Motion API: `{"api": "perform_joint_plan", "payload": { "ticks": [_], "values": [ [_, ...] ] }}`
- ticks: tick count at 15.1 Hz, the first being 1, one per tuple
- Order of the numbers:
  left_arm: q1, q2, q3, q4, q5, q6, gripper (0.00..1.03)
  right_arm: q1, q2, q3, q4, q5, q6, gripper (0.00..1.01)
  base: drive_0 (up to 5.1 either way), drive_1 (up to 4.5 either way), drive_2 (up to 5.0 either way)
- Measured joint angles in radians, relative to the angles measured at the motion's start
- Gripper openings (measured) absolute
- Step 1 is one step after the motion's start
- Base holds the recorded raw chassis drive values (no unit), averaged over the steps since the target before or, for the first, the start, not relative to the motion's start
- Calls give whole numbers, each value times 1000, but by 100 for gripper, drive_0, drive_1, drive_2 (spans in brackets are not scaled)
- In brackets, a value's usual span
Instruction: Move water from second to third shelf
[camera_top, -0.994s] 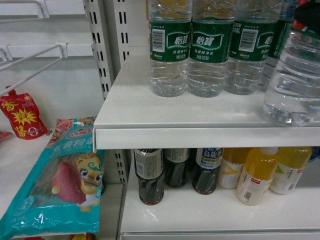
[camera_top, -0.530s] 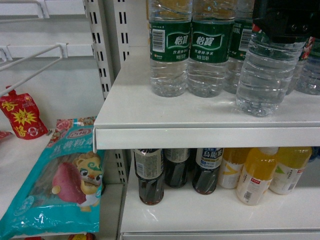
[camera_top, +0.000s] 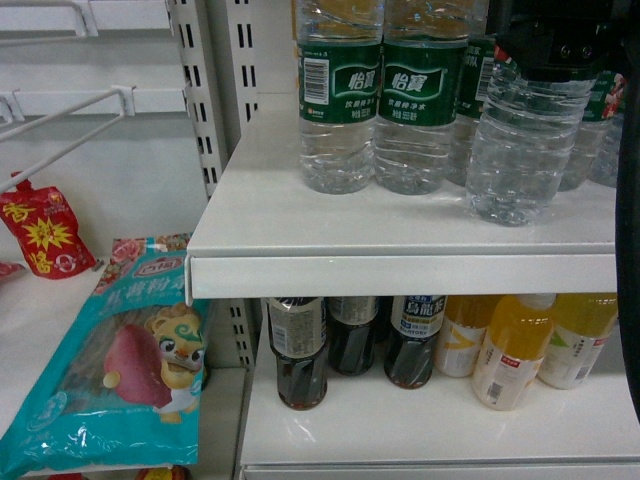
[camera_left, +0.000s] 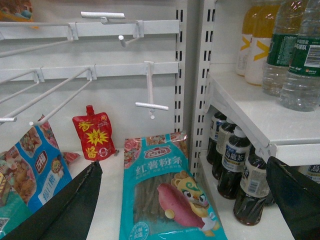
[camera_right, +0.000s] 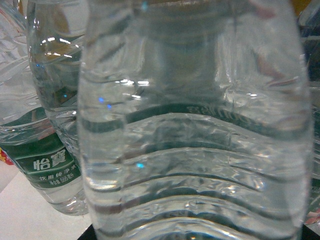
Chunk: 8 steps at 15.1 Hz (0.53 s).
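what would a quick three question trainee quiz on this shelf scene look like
1. True or false: the right gripper holds the clear ribbed plastic water bottle by its lower half.
2. Which drinks stand directly below the white metal shelf carrying the green-labelled water bottles? A) only dark bottles B) dark bottles and orange bottles C) only orange bottles
3. Fill in: in the left wrist view, the teal snack bag showing a cartoon sweet potato lies to the ___ of the dark drink bottles.

Key
1. False; the grip is up at the label, with the base standing on the shelf.
2. B
3. left
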Motion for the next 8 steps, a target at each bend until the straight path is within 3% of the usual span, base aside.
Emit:
{"api": "perform_joint_plan", "payload": {
  "ticks": [2, 3, 7, 8],
  "values": [
    [0, 0, 0, 0, 0, 0, 98, 0, 0, 0, -1, 1, 0, 42, 0, 0, 0],
    [0, 0, 0, 0, 0, 0, 98, 0, 0, 0, -2, 1, 0, 47, 0, 0, 0],
    [0, 0, 0, 0, 0, 0, 98, -1, 0, 0, 5, -3, 8, 95, 0, 0, 0],
    [0, 0, 0, 0, 0, 0, 98, -1, 0, 0, 1, -3, 9, 99, 0, 0, 0]
  ]
}}
